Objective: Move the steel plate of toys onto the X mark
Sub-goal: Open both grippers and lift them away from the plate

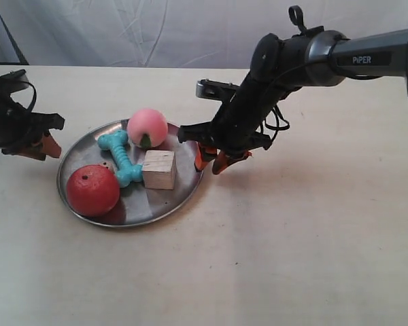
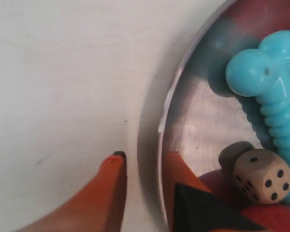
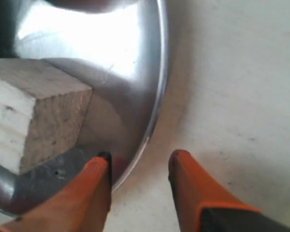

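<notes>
Left claw (image 2: 145, 157) stands open astride the rim of the plate (image 2: 193, 125), one orange finger over the table (image 2: 53, 96), the other over the metal, gripping nothing; right claw (image 3: 141, 155) is open wider astride the opposite rim, beside the cube (image 3: 34, 106); the plate rests flat on the table between both arms, left of centre in the exterior view; it holds an apple (image 1: 92, 189), peach (image 1: 147, 127), cube, die (image 2: 261, 175) and bone (image 1: 122, 157); the bone lies flat, its long axis running from beside the peach to between apple and cube.
</notes>
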### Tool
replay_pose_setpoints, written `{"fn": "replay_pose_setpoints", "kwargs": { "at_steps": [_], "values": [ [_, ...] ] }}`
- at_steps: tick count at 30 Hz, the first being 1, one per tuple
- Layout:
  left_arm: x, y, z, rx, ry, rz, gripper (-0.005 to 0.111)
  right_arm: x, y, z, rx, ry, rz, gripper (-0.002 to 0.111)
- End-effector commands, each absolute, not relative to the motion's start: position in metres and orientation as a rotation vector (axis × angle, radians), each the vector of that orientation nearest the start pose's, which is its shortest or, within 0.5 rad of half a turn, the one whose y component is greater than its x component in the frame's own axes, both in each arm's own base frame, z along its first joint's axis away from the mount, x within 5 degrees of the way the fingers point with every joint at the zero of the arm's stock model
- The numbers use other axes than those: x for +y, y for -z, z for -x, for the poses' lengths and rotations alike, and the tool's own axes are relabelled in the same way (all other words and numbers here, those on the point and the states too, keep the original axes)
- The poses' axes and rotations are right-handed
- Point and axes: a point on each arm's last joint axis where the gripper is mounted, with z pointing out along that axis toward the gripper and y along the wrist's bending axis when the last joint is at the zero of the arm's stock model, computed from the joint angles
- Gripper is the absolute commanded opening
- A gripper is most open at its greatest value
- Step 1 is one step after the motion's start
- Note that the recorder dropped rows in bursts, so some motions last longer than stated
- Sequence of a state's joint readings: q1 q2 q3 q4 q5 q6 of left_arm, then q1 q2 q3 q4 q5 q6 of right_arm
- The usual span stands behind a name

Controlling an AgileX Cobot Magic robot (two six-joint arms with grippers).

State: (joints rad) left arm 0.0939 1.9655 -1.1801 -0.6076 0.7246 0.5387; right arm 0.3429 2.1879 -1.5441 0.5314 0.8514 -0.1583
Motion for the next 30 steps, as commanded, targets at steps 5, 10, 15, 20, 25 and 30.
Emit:
{"fn": "replay_pose_setpoints", "kwargs": {
  "at_steps": [5,10,15,20,25,30],
  "values": [
    [0.000,-0.207,-0.359,2.687,0.508,-0.066,0.000,0.169,-0.201,-0.391,2.829,-0.568,0.391,0.004],
    [-0.002,-0.264,-0.336,2.508,0.454,-0.079,0.000,0.161,-0.253,-0.376,2.728,-0.509,0.462,0.000],
    [-0.009,-0.309,-0.296,2.300,0.450,-0.106,0.000,0.149,-0.308,-0.346,2.562,-0.515,0.445,0.000],
    [-0.015,-0.346,-0.241,2.085,0.403,-0.120,0.000,0.127,-0.338,-0.295,2.386,-0.487,0.395,0.000],
    [-0.032,-0.358,-0.190,1.969,0.384,-0.244,0.000,0.097,-0.353,-0.233,2.206,-0.390,0.393,0.000],
    [-0.044,-0.369,-0.146,1.848,0.406,-0.331,0.000,0.075,-0.347,-0.172,2.113,-0.396,0.375,0.000]
  ]
}}
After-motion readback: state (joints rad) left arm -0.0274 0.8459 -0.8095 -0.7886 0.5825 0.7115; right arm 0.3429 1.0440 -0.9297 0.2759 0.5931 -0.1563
